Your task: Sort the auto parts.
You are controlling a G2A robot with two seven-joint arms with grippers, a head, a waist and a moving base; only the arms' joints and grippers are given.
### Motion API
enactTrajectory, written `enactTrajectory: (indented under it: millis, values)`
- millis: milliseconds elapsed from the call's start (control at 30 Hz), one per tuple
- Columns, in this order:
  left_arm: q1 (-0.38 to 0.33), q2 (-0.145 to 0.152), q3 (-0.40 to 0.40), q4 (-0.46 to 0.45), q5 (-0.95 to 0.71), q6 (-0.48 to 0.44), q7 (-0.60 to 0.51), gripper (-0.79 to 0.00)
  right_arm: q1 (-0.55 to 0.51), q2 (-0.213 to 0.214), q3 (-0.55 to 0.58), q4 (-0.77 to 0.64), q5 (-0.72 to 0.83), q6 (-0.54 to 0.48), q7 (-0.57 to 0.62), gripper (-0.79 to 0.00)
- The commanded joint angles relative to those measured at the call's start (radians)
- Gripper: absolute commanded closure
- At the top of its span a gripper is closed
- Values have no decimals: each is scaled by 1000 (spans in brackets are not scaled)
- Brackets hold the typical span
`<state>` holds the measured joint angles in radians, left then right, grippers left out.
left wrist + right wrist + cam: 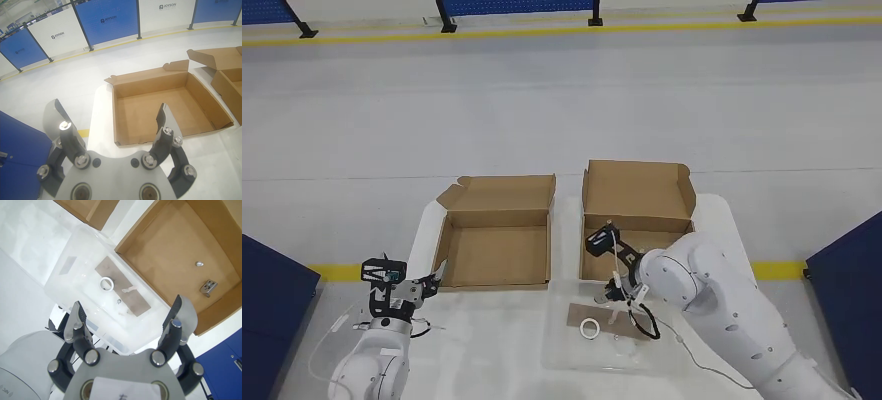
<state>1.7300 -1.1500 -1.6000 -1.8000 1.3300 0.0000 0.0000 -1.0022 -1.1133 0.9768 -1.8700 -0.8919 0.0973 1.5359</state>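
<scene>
1 tray (572,352) holds 1 ring (590,328) before 2 boxes (492,257) (654,222)

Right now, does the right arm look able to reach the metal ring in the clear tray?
Probably yes. The right gripper is open and empty above the clear tray. The metal ring lies in it with nothing on top, and the small bolt lies apart from it.
</scene>
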Motion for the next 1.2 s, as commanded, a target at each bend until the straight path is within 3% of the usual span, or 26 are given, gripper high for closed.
enactTrajectory:
  millis: [0, 667, 1167]
  values:
    - [0, 0, 0, 0, 0, 0, 0, -785, 0, 0, 1, 0, 0, 0, 0, -785]
    - [0, 0, 0, 0, 0, 0, 0, -785, -2, -23, -149, 100, -43, -58, 0, -785]
    - [0, 0, 0, 0, 0, 0, 0, -785, -18, -26, -186, 121, -82, -96, -19, -785]
